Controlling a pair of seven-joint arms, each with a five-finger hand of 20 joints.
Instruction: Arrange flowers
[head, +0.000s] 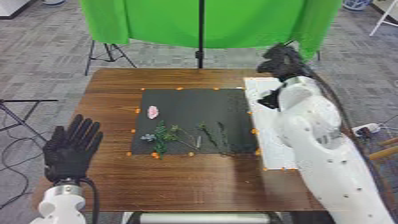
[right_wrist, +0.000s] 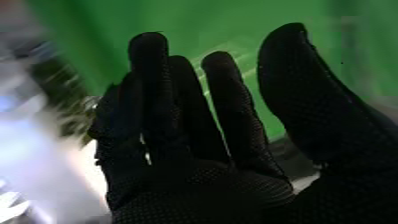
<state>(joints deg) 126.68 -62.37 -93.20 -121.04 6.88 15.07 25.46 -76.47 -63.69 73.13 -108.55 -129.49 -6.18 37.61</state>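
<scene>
In the head view my left hand is held palm-flat at the table's left edge, its fingers straight. My right hand is over the far right corner, beyond the top of the white sheet. Seen from the wrist, the right hand has extended fingers with nothing held between them and the thumb. On the dark mat lie a pink flower, a grey-green sprig, and several thin green stems side by side.
Orange markers dot the borders of the mat and the sheet on the brown table. Behind the table hangs a green cloth with a black stand before it.
</scene>
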